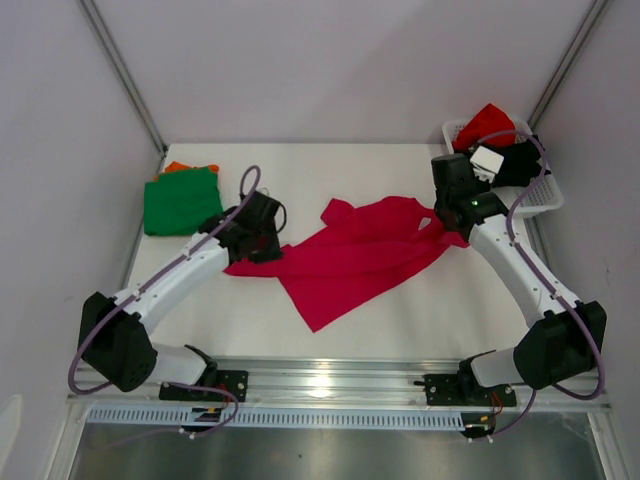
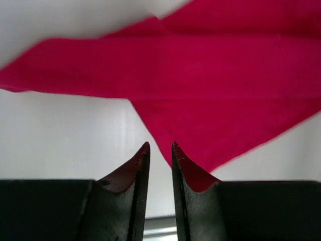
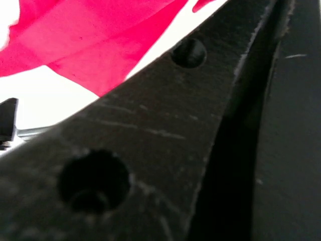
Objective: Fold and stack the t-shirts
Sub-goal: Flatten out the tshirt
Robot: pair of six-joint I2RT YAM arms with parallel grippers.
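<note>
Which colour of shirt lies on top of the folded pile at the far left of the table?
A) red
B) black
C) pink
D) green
D: the folded green t-shirt lies on top there, with only a strip of an orange t-shirt peeking out from under its far edge.

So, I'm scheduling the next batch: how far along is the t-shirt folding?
Done: a green t-shirt lies folded at the far left, an orange one showing at its far edge. In hand: the magenta t-shirt lies spread and unfolded, the left gripper and right gripper at its opposite ends. Left: that fold, plus the red t-shirt and black t-shirt in the basket.
</note>
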